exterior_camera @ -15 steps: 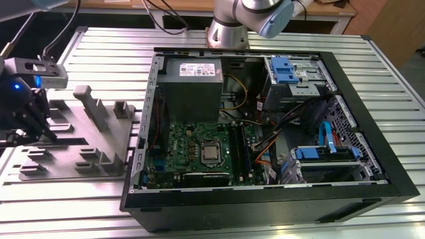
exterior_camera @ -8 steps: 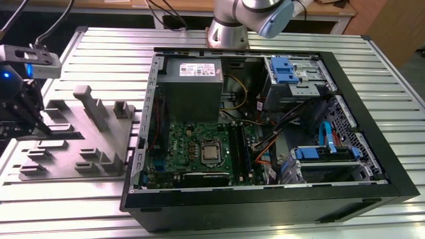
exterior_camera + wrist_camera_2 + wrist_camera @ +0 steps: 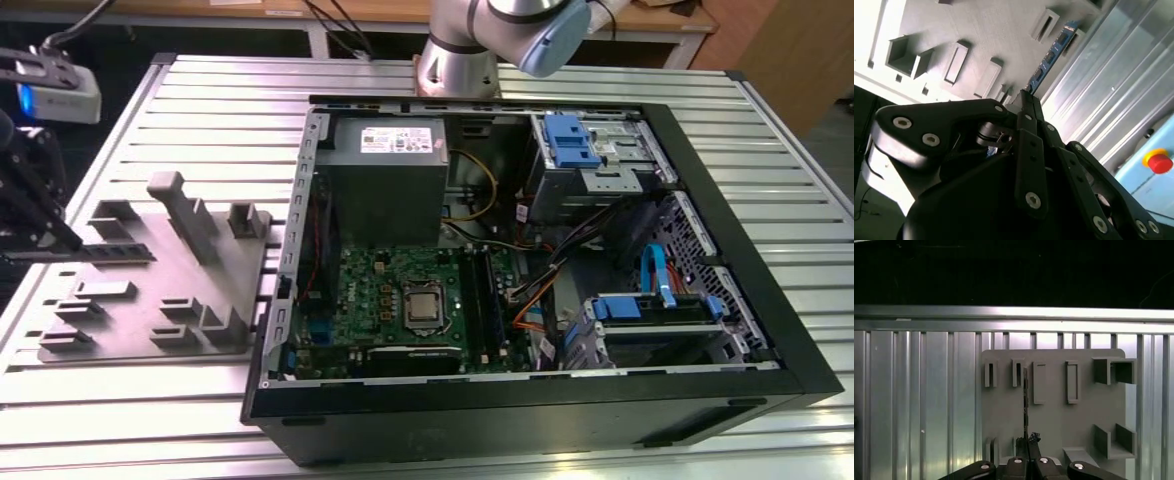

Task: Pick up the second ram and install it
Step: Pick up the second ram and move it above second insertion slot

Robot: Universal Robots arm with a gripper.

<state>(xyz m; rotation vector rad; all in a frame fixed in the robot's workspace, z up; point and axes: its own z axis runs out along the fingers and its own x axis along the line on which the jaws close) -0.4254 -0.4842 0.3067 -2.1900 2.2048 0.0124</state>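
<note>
Currently hand [image 3: 1025,98] clamped on second ram [image 3: 1050,57] at grey tray [image 3: 1004,35].

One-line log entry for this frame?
fingers: shut on ram | ram: edge-on over tray, outside case | install: not yet done

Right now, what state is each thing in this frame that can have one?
gripper: shut on the second ram.
second ram: held near one end, on edge, over the grey tray, not in the computer.
grey tray: lying flat on the slatted table, beside the computer case.
computer case: lying on its side, side panel off, insides exposed.
</note>
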